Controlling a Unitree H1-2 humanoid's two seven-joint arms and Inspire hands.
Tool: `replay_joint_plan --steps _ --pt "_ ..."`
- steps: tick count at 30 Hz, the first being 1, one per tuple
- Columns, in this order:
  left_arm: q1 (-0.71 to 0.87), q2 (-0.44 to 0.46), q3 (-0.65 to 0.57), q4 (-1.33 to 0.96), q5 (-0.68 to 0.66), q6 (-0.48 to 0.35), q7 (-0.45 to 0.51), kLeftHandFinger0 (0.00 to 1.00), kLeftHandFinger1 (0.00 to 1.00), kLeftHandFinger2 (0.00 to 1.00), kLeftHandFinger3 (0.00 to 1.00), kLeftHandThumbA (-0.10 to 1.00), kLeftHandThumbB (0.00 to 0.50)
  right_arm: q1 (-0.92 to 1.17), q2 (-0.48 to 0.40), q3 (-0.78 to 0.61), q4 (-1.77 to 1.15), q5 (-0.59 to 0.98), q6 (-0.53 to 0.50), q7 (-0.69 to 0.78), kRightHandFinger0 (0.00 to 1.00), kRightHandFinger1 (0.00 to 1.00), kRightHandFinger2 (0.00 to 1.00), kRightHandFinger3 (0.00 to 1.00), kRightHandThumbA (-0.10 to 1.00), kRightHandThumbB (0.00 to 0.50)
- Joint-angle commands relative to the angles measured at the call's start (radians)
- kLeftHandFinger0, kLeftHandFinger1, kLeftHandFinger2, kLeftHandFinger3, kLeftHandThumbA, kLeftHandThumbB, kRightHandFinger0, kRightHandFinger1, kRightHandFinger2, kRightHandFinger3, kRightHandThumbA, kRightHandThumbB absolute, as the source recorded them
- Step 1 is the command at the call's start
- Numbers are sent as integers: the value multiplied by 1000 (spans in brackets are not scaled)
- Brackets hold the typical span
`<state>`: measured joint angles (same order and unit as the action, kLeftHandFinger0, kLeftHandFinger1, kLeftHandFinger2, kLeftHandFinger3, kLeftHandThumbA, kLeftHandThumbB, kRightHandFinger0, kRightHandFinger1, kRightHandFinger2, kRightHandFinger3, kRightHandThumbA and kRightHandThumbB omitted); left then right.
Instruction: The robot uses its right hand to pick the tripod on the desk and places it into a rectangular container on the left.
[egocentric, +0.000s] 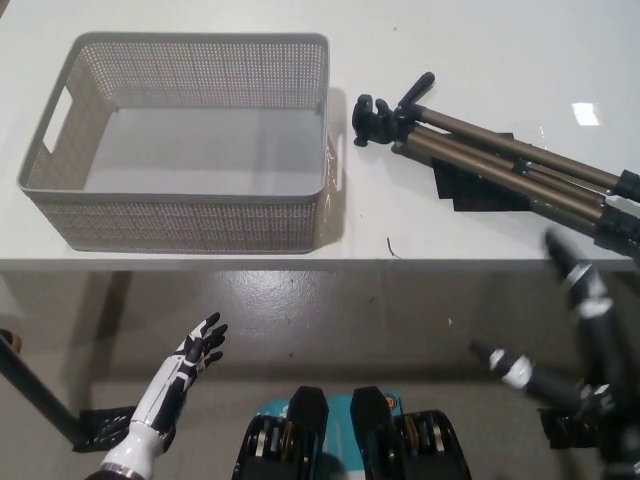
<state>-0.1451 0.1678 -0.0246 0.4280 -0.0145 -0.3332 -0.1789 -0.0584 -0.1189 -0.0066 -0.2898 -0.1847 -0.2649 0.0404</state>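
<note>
Head view: my right hand (585, 330), fingers apart and empty, sits just below the tripod (490, 155); next I reach up and grasp its legs.

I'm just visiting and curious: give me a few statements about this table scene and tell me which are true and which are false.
1. The tripod lies folded on the desk. True.
2. The tripod is already inside the container. False: it lies to the right of it, on the desk.
3. The container holds nothing visible. True.
4. The right hand is clamped on the tripod. False: it is below the desk edge, fingers apart, holding nothing.
5. The white left hand rests on the container's rim. False: it hangs open at lower left, off the desk.
</note>
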Motion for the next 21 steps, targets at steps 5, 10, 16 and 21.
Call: replay_joint_plan --steps 5,10,16,21 --pt "-10 19 -4 -29 -6 -62 -19 1000 1000 1000 1000 1000 500 -452 -177 -45 -106 -385 347 96 1000 1000 1000 1000 1000 402" --pt "-10 17 -7 -16 3 -71 -14 1000 1000 1000 1000 1000 500 -672 -244 26 99 -450 446 145 1000 1000 1000 1000 1000 459" --pt "-15 20 -4 -11 10 -73 -8 1000 1000 1000 1000 1000 500 -918 -261 172 471 -557 508 144 1000 1000 1000 1000 1000 497" --pt "-11 20 -4 -7 13 -82 -5 1000 1000 1000 1000 1000 500 -1047 -242 275 785 -585 502 82 1000 1000 1000 1000 1000 500"
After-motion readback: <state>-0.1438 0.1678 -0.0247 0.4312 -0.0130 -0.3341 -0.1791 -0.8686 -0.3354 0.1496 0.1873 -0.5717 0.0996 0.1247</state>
